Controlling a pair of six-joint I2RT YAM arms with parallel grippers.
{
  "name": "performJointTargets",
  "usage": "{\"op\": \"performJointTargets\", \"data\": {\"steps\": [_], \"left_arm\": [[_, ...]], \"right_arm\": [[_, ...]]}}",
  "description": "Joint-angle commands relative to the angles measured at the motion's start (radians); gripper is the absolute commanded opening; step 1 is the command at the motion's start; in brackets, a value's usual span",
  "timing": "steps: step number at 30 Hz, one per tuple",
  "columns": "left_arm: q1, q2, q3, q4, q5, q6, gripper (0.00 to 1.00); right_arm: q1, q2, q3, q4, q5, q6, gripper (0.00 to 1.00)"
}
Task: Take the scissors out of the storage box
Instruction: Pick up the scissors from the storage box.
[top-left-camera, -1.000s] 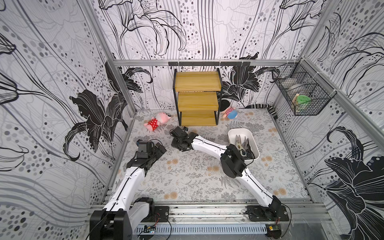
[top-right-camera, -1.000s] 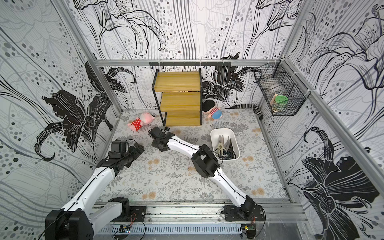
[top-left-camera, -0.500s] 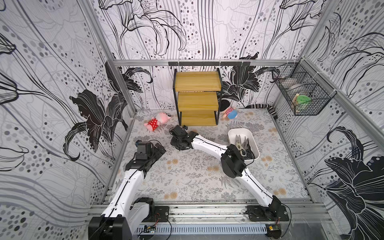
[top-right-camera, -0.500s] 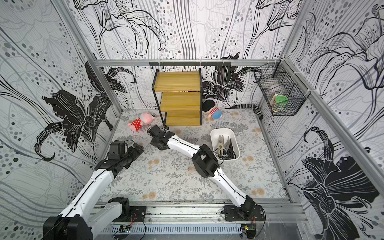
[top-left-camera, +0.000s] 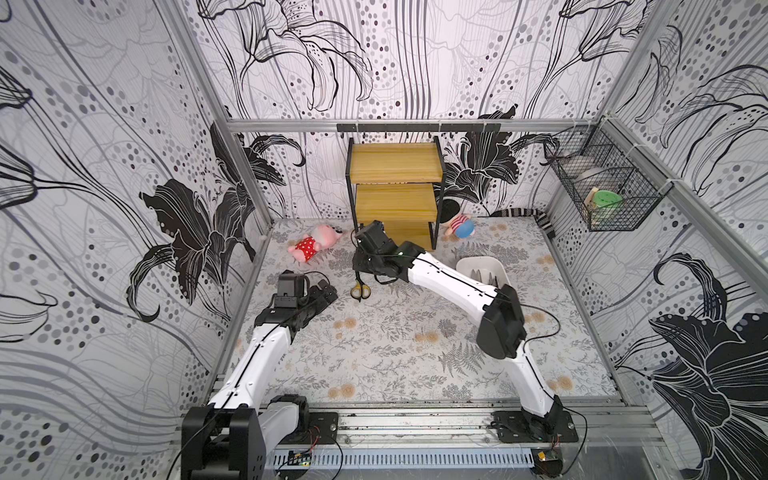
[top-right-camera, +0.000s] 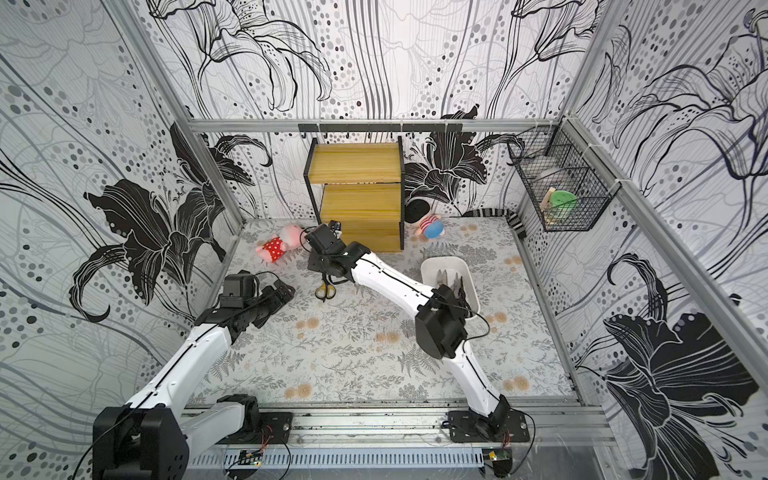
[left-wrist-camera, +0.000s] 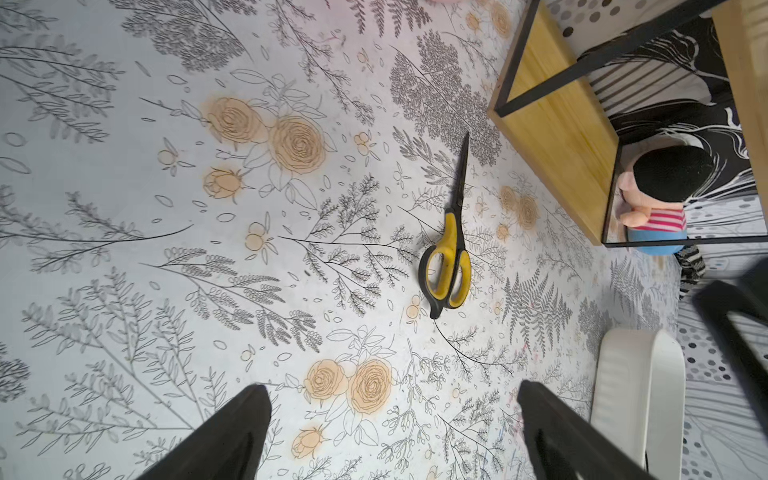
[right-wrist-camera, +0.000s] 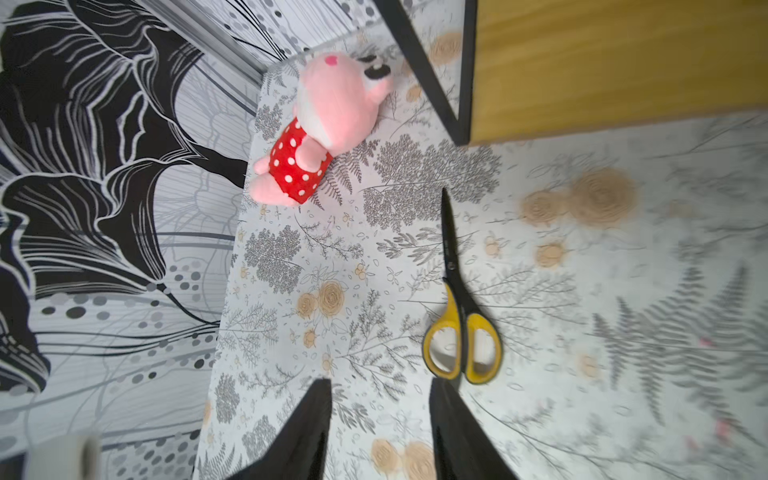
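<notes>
Released since a second ago, the yellow-black scissors (top-left-camera: 360, 286) lie left of the mat's (top-left-camera: 374, 353) middle, just beside the right gripper (right-wrist-camera: 380, 386), its jaws parted. The left gripper (left-wrist-camera: 392, 386) gapes too, and other scissors (top-left-camera: 484, 275) remain in the storage box (top-left-camera: 473, 262).

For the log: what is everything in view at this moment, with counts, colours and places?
yellow-black scissors: one, flat on the mat, outside the box, in front of the shelf
storage box: one, white, right part of the mat
scissors in the box: several, count unclear
shelf: one, wood with black frame, at the back wall
pink plush: one, red dotted dress, left of the shelf
second plush: one, black hair, striped top, right of the shelf
striped cloth thing: one, black and white, back right corner
wire basket: one, black, right wall, holds a green item
mat: one, floral
left gripper: open, empty
right gripper: open, empty, near the yellow-black scissors
</notes>
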Motion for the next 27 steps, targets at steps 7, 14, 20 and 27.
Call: {"op": "performJointTargets", "data": {"steps": [7, 14, 20, 27], "left_arm": [[-0.144, 0.177, 0.096, 0.119, 0.005, 0.055, 0.98], [-0.216, 0.322, 0.161, 0.176, -0.011, 0.032, 0.98], [-0.287, 0.423, 0.237, 0.203, -0.004, -0.009, 0.98], [-0.321, 0.434, 0.240, 0.200, -0.021, -0.026, 0.98]], "right_arm": [[-0.180, -0.383, -0.564, -0.005, 0.005, -0.207, 0.44], [-0.344, -0.555, -0.773, -0.176, -0.010, -0.337, 0.43], [-0.503, -0.671, -0.908, -0.260, -0.038, -0.413, 0.43], [-0.642, -0.684, -0.986, -0.272, -0.082, -0.467, 0.35]]}}
